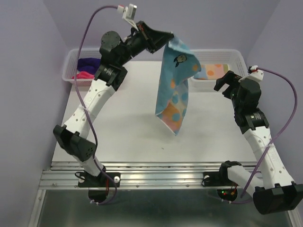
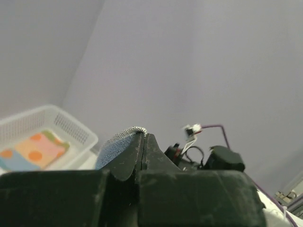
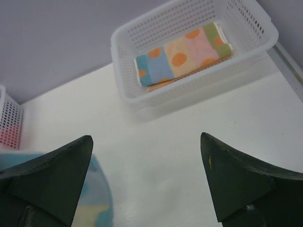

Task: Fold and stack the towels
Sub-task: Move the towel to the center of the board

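Observation:
My left gripper (image 1: 169,39) is raised high at the back and shut on the top corner of a light blue towel with orange spots (image 1: 174,90), which hangs down freely over the table. In the left wrist view the jaws (image 2: 143,135) are pressed together with the towel's edge (image 2: 113,144) showing beside them. My right gripper (image 1: 226,81) stands open to the right of the hanging towel, with nothing between its fingers (image 3: 146,137). The towel's lower part (image 3: 97,198) shows blurred at the left of the right wrist view. A folded spotted towel (image 3: 182,54) lies in the right basket (image 3: 246,19).
A white mesh basket (image 1: 71,61) at the back left holds a dark purple towel (image 1: 89,63) and a pink-red one (image 1: 83,74). The right basket (image 1: 236,56) sits at the back right, close behind my right gripper. The white table (image 1: 132,123) lies under the hanging towel.

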Robot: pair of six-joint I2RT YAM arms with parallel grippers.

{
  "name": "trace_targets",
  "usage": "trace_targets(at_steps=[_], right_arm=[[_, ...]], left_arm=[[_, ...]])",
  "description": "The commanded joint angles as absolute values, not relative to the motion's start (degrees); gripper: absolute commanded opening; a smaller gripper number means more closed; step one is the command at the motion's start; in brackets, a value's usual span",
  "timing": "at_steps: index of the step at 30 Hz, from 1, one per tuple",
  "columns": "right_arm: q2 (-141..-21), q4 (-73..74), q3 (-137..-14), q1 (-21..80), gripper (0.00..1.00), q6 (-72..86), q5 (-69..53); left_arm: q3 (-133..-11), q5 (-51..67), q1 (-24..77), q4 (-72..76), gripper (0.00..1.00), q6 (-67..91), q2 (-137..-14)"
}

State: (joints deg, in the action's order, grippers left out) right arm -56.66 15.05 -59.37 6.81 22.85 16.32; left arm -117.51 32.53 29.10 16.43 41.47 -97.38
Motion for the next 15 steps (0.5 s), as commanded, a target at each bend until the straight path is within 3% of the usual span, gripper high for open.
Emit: trace_targets(at_steps=[1,2,6,10,11,12,14,15], right_arm=[[-53.44,13.45,-55.64,6.59,1.0,23.82,13.38],[-53.35,13.19,-54.68,6.59,1.0,23.38,9.97],[-54.23,12.57,-53.7,6.77,1.0,21.36,-3.37],[-55.72,8.44,-49.84,9.13,1.0,22.67,-10.02],[-56.16,8.18,-49.75,10.18,1.0,22.94,-9.67],[-57.55,7.74,-49.57,12.98,1.0,23.37,-8.36],[-59.32,7.73,-49.83,16.24,1.0,23.82,-6.95],[-61.68,7.65,-49.83,20.44,1.0,23.73,-5.29]], left_arm=[[-96.23,28.94,28.48,24.24,0.0,41.66,-84.23],[-81.19,22.91,28.04,25.65,0.0,41.75,-80.81],[-46.18,4.25,25.93,30.32,0.0,47.17,-59.13],[-29.73,-3.33,25.58,19.37,0.0,48.86,-47.74],[-28.32,-3.34,25.58,16.73,0.06,49.04,-46.59],[-26.73,-4.04,25.58,11.83,0.42,48.87,-45.19],[-26.63,-4.91,25.66,6.62,0.98,48.52,-44.39],[-26.98,-5.62,25.66,3.81,0.99,49.3,-43.6]])
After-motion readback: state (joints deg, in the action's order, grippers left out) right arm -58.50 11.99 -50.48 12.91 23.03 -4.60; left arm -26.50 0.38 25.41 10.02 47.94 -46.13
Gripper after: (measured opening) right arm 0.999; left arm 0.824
